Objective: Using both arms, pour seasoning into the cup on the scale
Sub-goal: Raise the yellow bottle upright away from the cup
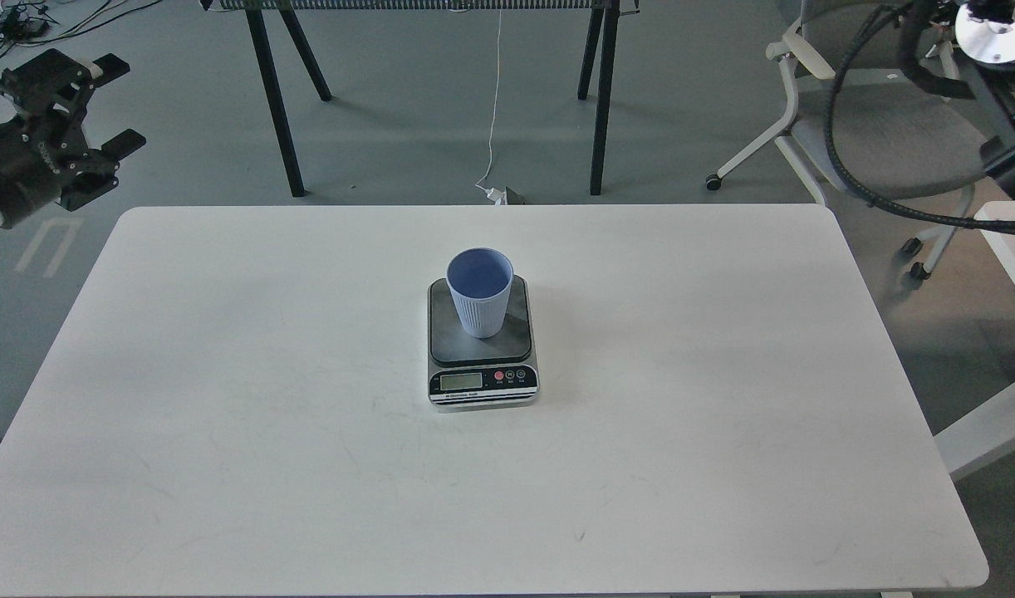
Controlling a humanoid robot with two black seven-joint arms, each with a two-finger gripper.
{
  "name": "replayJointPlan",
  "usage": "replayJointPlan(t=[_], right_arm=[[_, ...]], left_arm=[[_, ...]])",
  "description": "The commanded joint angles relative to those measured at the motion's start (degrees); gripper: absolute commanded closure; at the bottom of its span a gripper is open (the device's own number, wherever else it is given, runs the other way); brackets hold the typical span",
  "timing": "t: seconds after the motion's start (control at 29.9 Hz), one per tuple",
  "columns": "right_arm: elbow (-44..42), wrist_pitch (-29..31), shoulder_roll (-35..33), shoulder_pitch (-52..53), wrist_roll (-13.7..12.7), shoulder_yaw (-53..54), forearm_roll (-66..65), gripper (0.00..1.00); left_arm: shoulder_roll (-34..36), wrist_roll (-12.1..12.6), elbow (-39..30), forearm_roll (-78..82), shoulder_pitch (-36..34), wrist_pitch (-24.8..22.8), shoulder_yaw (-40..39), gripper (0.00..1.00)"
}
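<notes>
The light blue ribbed cup (479,292) stands upright on the dark platform of the small digital scale (483,382), at the middle of the white table (225,415). My left gripper (119,104) hangs open and empty off the table's far left corner, well away from the cup. Only an upper part of my right arm (999,33) with its cables shows at the top right corner; its gripper is out of view. The yellow seasoning bottle is out of view.
A grey office chair (881,133) stands beyond the table's far right corner. Black trestle legs (277,108) and a hanging white cable (496,100) are behind the table. A white frame (993,415) stands off the right edge.
</notes>
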Motion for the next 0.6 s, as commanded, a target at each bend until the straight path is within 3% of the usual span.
replayJointPlan(t=[0.0,0.13,0.27,0.57], right_arm=[[3.81,3.56,-7.73,-7.50,0.02,2.81,13.17,0.84],[4.43,9.69,-10.73,-19.02,0.02,10.09,25.13,0.84],[5.57,9.69,-10.74,-30.18,0.11,18.44,30.42,0.84],[7.95,9.69,0.06,-49.27,2.04,22.77,33.24,0.84]], left_arm=[[0.14,0.00,-0.01,0.14,0.65,0.00,0.06,0.00],[0.23,0.00,-0.01,0.14,1.27,0.00,0.14,0.00],[0.23,0.00,-0.01,0.23,1.27,0.00,0.14,0.00],[0.15,0.00,-0.19,0.49,1.88,0.00,0.50,0.00]])
